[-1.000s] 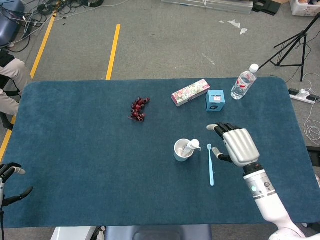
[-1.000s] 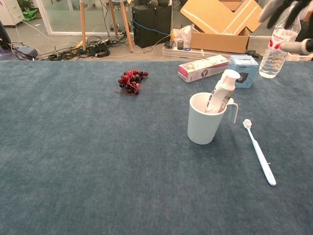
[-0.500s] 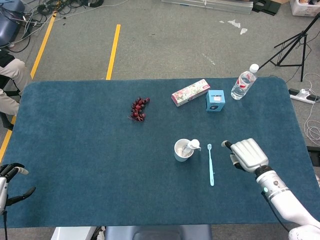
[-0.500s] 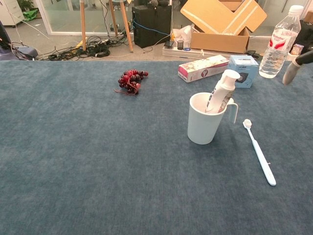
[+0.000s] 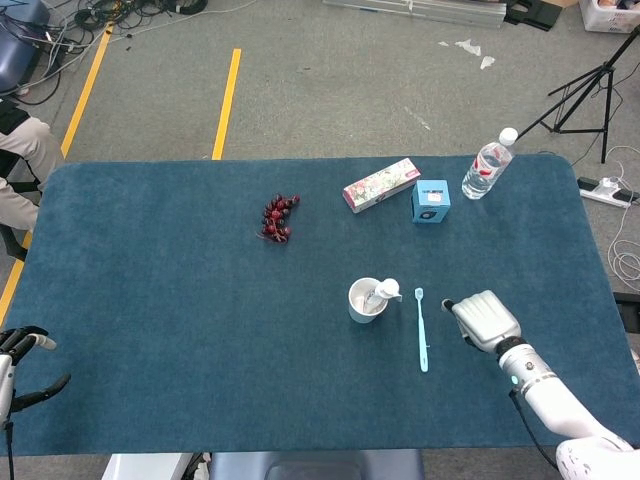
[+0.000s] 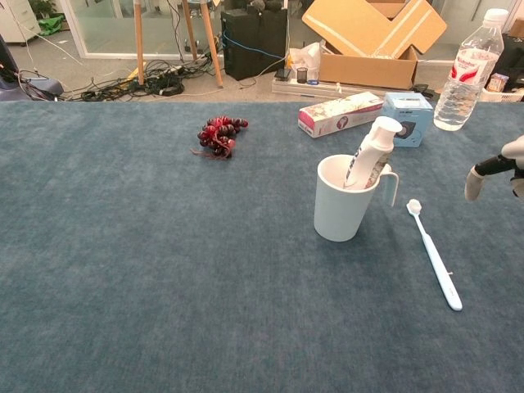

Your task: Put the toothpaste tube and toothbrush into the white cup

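You find no text you can actually read. The water bottle (image 6: 469,69) at upper right carries a red-and-white label, and the long box (image 6: 341,113) and blue box (image 6: 407,107) beside it show print, all too small to make out.

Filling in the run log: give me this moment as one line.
toothpaste tube: in white cup | toothbrush: on table | right hand: beside toothbrush, holds nothing | left hand: idle
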Motion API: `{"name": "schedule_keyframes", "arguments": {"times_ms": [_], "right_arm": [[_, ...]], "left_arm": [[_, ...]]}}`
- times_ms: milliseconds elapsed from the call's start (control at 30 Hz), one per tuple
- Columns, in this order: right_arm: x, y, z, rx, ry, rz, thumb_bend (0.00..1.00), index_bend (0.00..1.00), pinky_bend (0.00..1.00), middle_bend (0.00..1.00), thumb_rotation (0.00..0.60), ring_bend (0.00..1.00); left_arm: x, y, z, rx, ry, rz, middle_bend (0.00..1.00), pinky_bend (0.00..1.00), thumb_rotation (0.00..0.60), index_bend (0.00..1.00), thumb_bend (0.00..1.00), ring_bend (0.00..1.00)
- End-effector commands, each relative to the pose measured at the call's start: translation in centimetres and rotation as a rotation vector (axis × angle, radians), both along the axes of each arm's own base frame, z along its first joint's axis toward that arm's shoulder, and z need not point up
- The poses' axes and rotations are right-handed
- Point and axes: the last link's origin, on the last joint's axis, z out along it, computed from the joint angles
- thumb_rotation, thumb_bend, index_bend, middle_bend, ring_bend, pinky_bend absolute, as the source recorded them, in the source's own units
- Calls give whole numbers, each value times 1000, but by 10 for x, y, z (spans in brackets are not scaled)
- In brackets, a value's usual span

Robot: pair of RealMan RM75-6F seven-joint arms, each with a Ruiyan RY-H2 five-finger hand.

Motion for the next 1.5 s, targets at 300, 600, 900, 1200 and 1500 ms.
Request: {"name": "schedule_keyframes", "arguments": {"times_ms": [300,600,900,1200,1500], "right_arm": [[-4,0,-21,48,44,24,827,302,942,877,600,905],[-2,-6,-41,78,45,32,834,302,943,884,600,909],[5,-10,-56,103,34,43,835,302,943,885,600,909],[7,-16,-65,111,16,36,835,302,943,885,600,909],[6,-18,-67,113,21,28,835,302,943,885,600,909]], "left_arm": [[0,0,0,-1,0,1,365,375,600,468,26,311],[-1,0,1,1,-5,1,365,375,600,468,28,311],[-1,0,2,2,-9,0,365,375,600,468,27,311],[0,-2,2,4,-11,-3,365,375,600,468,27,311],[0,-1,3,6,-12,-5,365,375,600,468,28,311]]}}
